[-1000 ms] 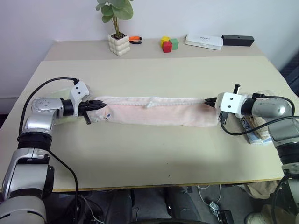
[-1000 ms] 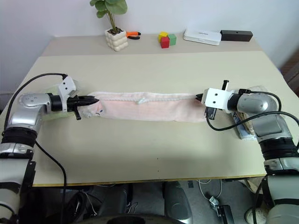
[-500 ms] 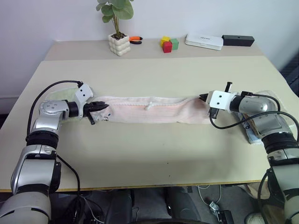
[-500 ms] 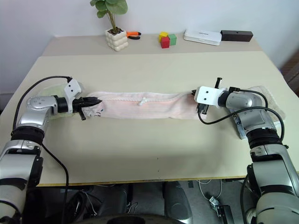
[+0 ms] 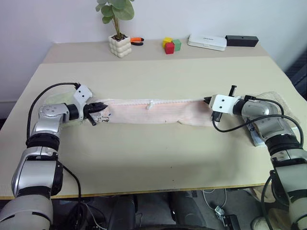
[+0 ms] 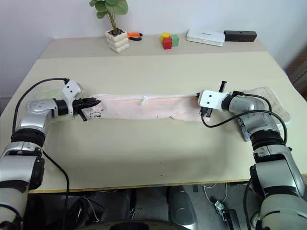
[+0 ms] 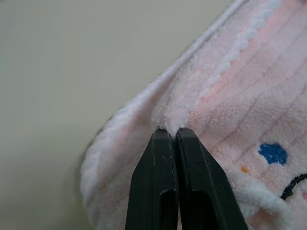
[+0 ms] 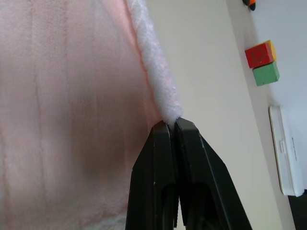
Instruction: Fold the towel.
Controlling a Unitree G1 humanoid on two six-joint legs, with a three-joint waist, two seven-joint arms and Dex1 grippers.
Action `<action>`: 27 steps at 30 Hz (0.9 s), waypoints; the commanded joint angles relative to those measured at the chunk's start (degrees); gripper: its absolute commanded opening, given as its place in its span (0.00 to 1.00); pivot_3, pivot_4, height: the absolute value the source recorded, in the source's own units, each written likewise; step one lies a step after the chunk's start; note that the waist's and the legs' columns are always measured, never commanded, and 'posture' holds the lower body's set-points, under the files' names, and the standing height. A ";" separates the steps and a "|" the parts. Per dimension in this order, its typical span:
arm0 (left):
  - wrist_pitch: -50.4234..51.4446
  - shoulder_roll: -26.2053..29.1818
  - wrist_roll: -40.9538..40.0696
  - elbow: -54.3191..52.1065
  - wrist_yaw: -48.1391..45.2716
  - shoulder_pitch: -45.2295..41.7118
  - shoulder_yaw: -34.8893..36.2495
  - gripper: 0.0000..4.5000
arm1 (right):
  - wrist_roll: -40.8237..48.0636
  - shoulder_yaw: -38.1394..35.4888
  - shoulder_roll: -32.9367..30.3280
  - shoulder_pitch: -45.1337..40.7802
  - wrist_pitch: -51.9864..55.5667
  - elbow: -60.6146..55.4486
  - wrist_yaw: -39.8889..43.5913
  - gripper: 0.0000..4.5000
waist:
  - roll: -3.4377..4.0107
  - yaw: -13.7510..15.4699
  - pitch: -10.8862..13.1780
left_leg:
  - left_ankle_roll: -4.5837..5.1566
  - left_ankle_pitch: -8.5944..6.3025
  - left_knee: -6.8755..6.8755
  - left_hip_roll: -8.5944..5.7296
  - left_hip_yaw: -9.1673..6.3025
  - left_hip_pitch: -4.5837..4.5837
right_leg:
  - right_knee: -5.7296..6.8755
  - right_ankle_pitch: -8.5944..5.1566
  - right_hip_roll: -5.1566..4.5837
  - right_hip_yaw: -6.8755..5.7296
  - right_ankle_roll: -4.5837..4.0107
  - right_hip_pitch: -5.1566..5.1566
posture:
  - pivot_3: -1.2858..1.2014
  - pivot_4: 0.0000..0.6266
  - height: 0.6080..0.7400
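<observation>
Moved: both hands carried the towel (image 5: pixel 153 111) farther back across the tabletop (image 5: pixel 153 158).
Fingers: left gripper (image 5: pixel 103 108) and right gripper (image 5: pixel 207 101) each pinching a towel end.
Progress: folded lengthwise; crosswise fold remains.

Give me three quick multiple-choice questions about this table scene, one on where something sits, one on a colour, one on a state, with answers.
1. Where is the potted plant?
A. at the table's far edge
B. on the towel
C. at the near edge

2. What colour is the towel stretched between the grippers?
A. blue
B. pale pink
C. black

3. How is the left gripper?
A. wide open
B. shut on the towel
C. shut on a block

Answers: 1 A, it stands at the back beside the coloured blocks. 2 B, pink terry with white edging. 3 B, the fingers pinch the towel's edge; the right gripper does likewise.
</observation>
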 commanded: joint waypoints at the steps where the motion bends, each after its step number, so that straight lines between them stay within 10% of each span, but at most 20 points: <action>1: 1.32 0.23 -0.72 0.15 -1.81 -0.49 1.24 0.20 | 2.20 -1.03 0.57 -0.53 0.34 -0.45 1.18 0.00 | 0.00 -0.21 0.00 | 0.00 0.00 -0.01 0.00 0.00 0.00 | 0.00 0.00 0.00 0.00 0.00 0.00 | 0.52 0.24 1.00; 8: 3.66 -0.12 -1.49 -1.22 -1.70 -0.22 2.10 0.97 | 0.11 -0.74 0.75 -0.04 0.94 -0.75 -2.71 0.63 | 0.00 -0.53 0.00 | 0.00 0.00 -0.01 0.00 -0.01 0.00 | 0.00 0.00 0.00 0.00 0.00 0.00 | 0.52 0.24 1.00; 11: 2.57 0.16 -1.25 -1.13 -0.66 -0.64 2.49 1.00 | -1.71 -0.63 0.81 -0.68 2.37 -0.25 -6.27 0.98 | 0.00 -0.53 0.00 | 0.00 0.00 -0.02 0.00 -0.01 0.01 | 0.00 0.00 0.01 0.00 0.00 -0.01 | 0.52 0.24 1.00; 27: -6.17 1.56 3.20 6.72 12.15 -6.82 3.43 1.00 | -3.99 -0.94 1.33 -2.30 4.12 -0.57 -11.67 0.99 | 0.00 -0.53 0.00 | 0.00 0.00 -0.02 0.00 -0.01 0.00 | 0.00 0.00 0.00 0.00 0.00 0.00 | 0.52 0.24 1.00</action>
